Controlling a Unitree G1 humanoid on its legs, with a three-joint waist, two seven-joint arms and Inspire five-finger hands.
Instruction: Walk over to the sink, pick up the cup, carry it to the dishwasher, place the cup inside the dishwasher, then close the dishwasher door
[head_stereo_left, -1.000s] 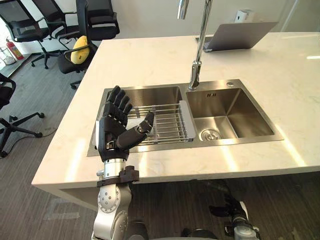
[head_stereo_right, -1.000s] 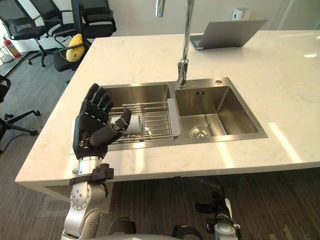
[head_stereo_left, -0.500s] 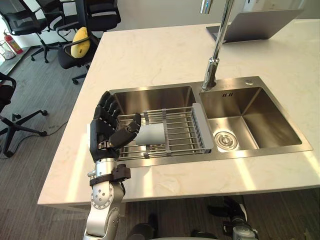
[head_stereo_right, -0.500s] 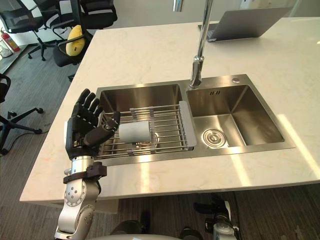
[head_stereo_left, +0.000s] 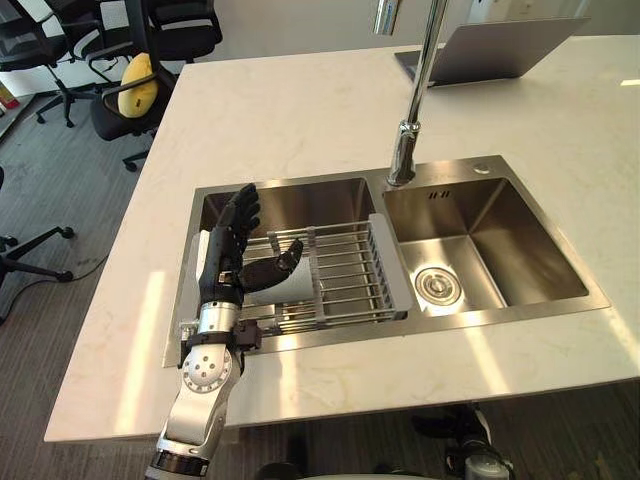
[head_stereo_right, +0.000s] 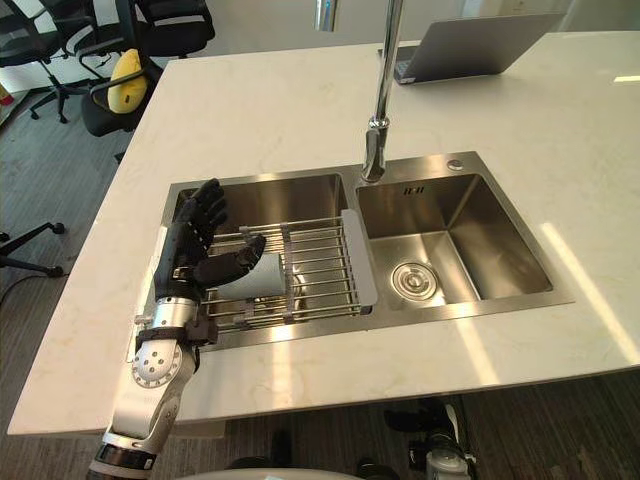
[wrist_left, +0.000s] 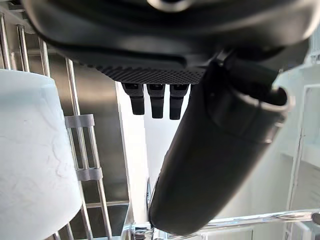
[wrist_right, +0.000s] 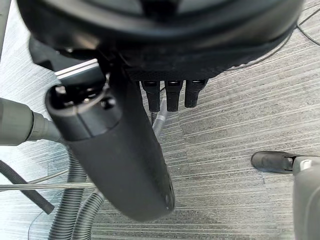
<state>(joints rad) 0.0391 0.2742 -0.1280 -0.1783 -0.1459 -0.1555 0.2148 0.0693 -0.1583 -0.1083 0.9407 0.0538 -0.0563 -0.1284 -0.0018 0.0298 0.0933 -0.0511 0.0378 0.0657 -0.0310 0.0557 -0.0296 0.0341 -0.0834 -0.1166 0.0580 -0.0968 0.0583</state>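
The pale cup (head_stereo_left: 287, 283) is lying sideways on the rack (head_stereo_left: 350, 268) in the sink (head_stereo_left: 300, 186), with the left hand (head_stereo_left: 222, 268) spreading open beside it. It is likely light, rigid, slick and breakable, so wrapping its barrel seems best. The right hand (wrist_right: 165, 50) is hanging relaxed.

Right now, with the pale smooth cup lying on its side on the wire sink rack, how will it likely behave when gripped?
Lying sideways on the wire rack, the pale round cup may roll if nudged. Its smooth wall looks slippery, so the open left hand probably needs a full wrap.
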